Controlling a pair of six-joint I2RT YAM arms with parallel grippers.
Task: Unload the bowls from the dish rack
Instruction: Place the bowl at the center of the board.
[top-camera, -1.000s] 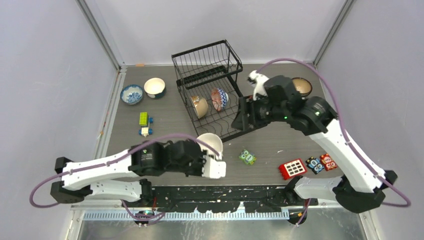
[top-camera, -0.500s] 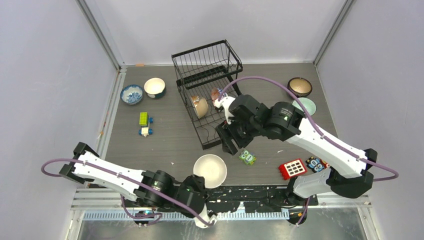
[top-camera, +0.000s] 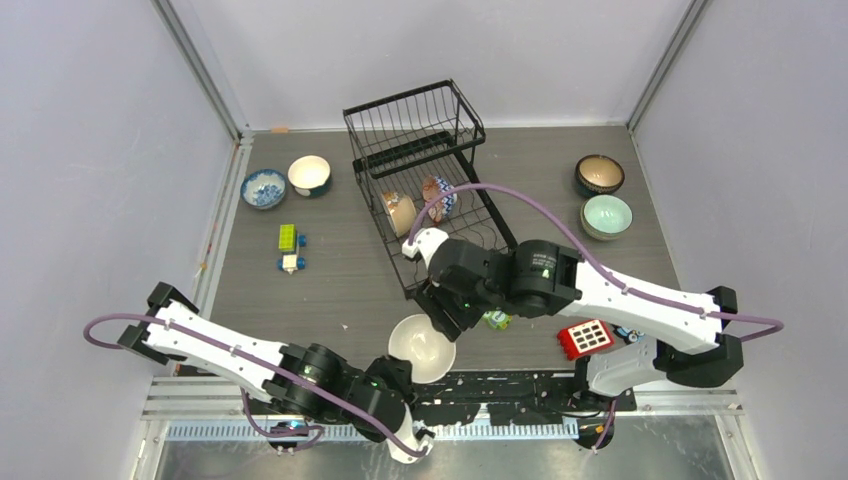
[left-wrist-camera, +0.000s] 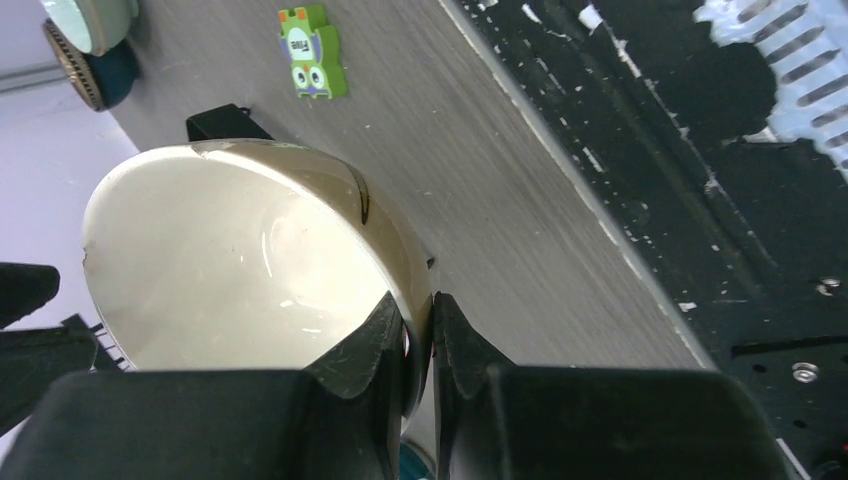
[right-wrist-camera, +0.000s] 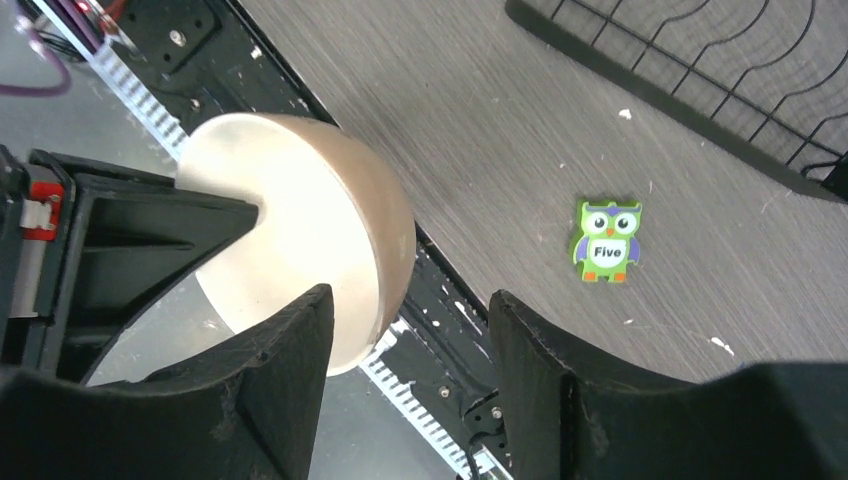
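We see the cream glazed ceramic bowl (top-camera: 422, 345) held tilted at the near edge of the grey wood-grain table (top-camera: 340, 290), and the left gripper (left-wrist-camera: 418, 310) has its two black fingers pinched narrow on the rim, one inside, one outside. The right gripper (right-wrist-camera: 408, 300) hovers right over that same bowl with its fingers spread wide. From its wrist view the rim sits partly in the gap, close against one finger, and we cannot tell whether it touches. Further back, the black wire two-tier dish rack (top-camera: 410, 120) stands mid-table, and in its lower tray two bowls stand on edge, a tan bowl (top-camera: 400, 212) and beside it a red-and-blue patterned bowl (top-camera: 438, 197). Left of the rack sit a blue-patterned white bowl (top-camera: 264, 187) and a white bowl with a dark teal outside (top-camera: 309, 175), close together. Over on the right sit a dark brown bowl (top-camera: 600, 173) and a mint green bowl (top-camera: 607, 215). A green owl tile (right-wrist-camera: 606, 240) lies near the right gripper, with a red gridded tile (top-camera: 585, 338) further right.
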